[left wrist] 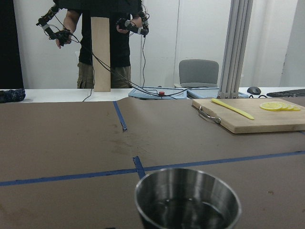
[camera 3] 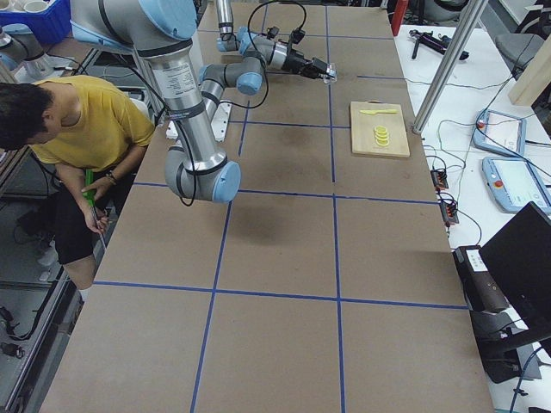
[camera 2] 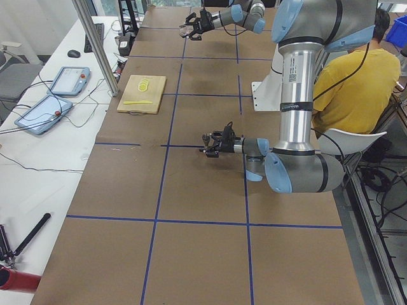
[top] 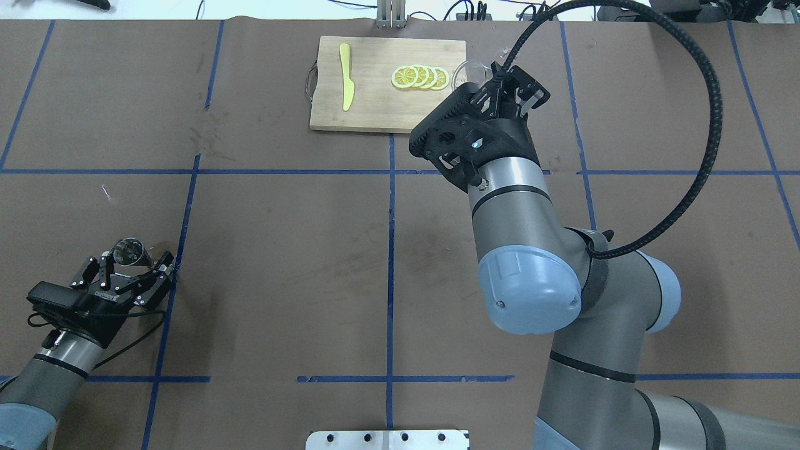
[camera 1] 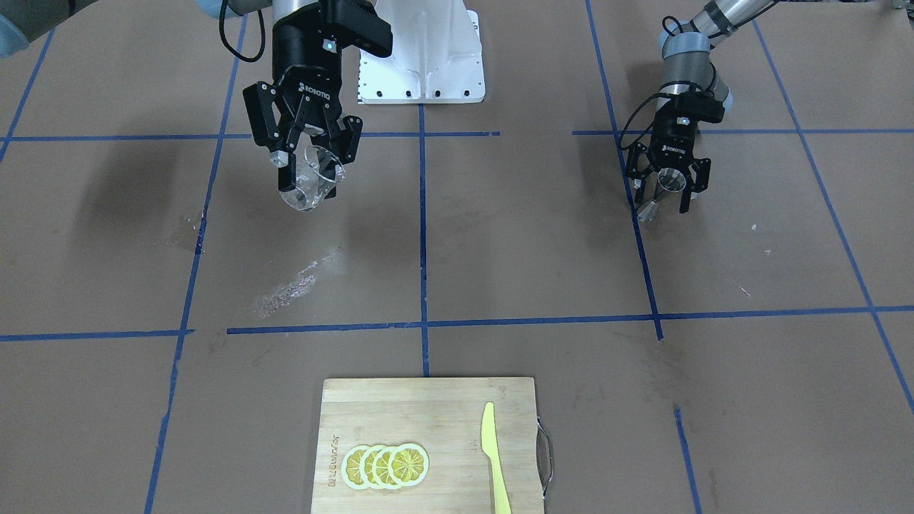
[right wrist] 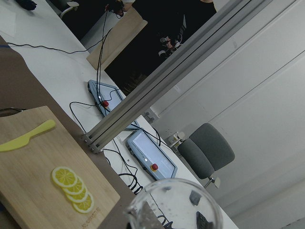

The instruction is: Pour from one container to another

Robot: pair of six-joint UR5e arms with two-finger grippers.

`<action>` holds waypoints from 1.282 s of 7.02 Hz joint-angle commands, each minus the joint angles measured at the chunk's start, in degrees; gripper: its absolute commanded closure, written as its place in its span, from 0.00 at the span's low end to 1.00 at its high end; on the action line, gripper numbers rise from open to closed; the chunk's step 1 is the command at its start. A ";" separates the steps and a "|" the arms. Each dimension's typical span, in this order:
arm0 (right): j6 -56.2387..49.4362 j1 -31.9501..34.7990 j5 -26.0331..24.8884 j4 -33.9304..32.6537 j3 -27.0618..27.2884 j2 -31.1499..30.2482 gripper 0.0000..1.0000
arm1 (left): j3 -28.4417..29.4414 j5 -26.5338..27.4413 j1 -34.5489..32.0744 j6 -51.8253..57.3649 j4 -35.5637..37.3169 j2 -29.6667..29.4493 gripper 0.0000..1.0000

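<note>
Robotics lab, two grey-and-blue arms (top: 519,206) at a brown-papered table (top: 281,250) gridded with blue tape (top: 390,250), beyond the jaws of the right gripper (camera 1: 310,178) a white bench (right wrist: 43,71) with what look like teach pendants (right wrist: 147,155) and cables (right wrist: 47,49), aluminium post (right wrist: 162,88), office chair (right wrist: 206,151)

You see a brown worktop (camera 1: 535,235) gridded with blue tape (camera 1: 423,250), a clear glass cup (camera 1: 310,182), a silver jigger (top: 129,251), and yellow lemon slices (camera 1: 385,465) and a yellow knife (camera 1: 493,457) on a pale wooden board (camera 1: 443,421).
</note>
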 commanded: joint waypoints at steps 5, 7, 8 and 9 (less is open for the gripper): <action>0.00 -0.11 0.00 0.00 0.01 0.09 1.00 | -9.95 0.32 -0.26 9.69 -6.63 3.79 0.01; 0.00 -0.11 0.00 0.00 0.01 0.09 1.00 | -13.36 -1.34 -0.78 15.16 -9.74 4.06 0.01; 0.00 -0.11 0.09 0.00 0.01 0.09 1.00 | -13.47 -7.18 -3.23 15.26 -9.39 5.36 0.01; 0.09 -0.03 0.09 0.00 0.01 0.09 1.00 | -13.39 -15.25 -8.56 16.57 -8.34 6.16 0.01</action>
